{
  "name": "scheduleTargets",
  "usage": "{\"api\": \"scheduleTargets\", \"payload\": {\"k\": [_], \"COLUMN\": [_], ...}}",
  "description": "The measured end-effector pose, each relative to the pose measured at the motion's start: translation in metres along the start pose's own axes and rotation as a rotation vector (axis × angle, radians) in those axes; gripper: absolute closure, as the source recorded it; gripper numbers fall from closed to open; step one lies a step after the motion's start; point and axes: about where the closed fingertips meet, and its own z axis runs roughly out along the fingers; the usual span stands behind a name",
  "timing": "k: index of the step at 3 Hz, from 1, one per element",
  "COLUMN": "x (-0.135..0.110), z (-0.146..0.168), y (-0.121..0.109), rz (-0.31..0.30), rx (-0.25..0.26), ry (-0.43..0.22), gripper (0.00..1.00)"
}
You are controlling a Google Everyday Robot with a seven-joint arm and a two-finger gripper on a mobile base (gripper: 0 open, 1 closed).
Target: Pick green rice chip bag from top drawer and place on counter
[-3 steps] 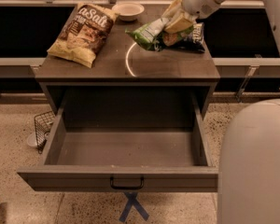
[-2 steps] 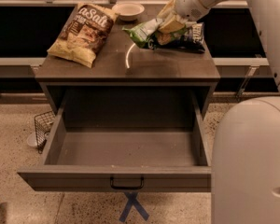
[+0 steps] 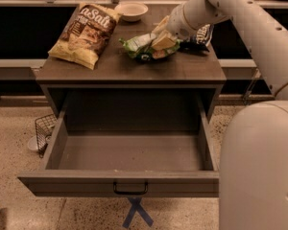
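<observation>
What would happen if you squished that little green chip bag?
The green rice chip bag, lying on the counter right by the gripper, looks wrinkly and shiny, so it would probably crumple and might slip. It looks small, so it is likely light; chips inside could crack.

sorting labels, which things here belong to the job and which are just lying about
Job: small bright green foil snack bag, open grey-brown wooden drawer, grey-brown wooden counter, tool at that bag.
Lying about: large tan chip bag, white bowl, dark blue bag.
</observation>
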Motion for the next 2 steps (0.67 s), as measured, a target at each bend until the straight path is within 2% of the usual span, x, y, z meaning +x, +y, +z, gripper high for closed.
{"api": "scheduleTargets", "payload": {"k": [1, 2], "x": [0.003, 0.012], "z": [0.009, -0.01], "y": [0.006, 0.012], "rz": [0.042, 0.104], "rx": [0.01, 0.04], "ry": [-0.015, -0.033], "gripper": [0.05, 0.0]}}
